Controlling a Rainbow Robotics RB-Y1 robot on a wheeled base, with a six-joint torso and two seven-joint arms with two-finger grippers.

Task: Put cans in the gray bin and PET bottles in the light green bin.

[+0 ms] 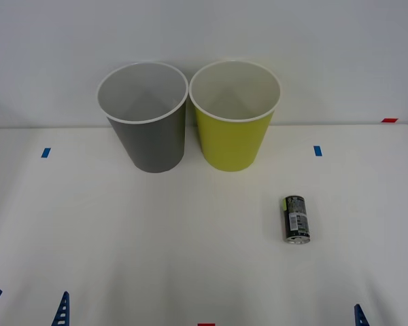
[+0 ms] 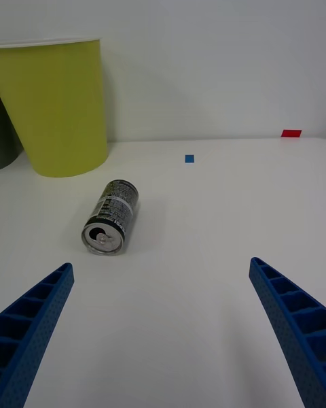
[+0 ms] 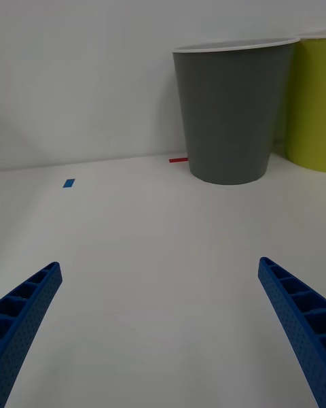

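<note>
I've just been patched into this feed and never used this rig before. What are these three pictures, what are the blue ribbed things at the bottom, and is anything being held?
The wide picture looks down from above the robot's two arms onto a white table. The two upright pictures come from cameras on its wrists. The blue ribbed pieces are fingers: the left end effector and the right end effector are both open, holding nothing, at the table's near edge. At the back stand the gray bin and, on its right, the light green bin, both upright. One small black can lies on its side in front of the right arm, apart from both bins. Small blue and red tape marks dot the table.
</note>
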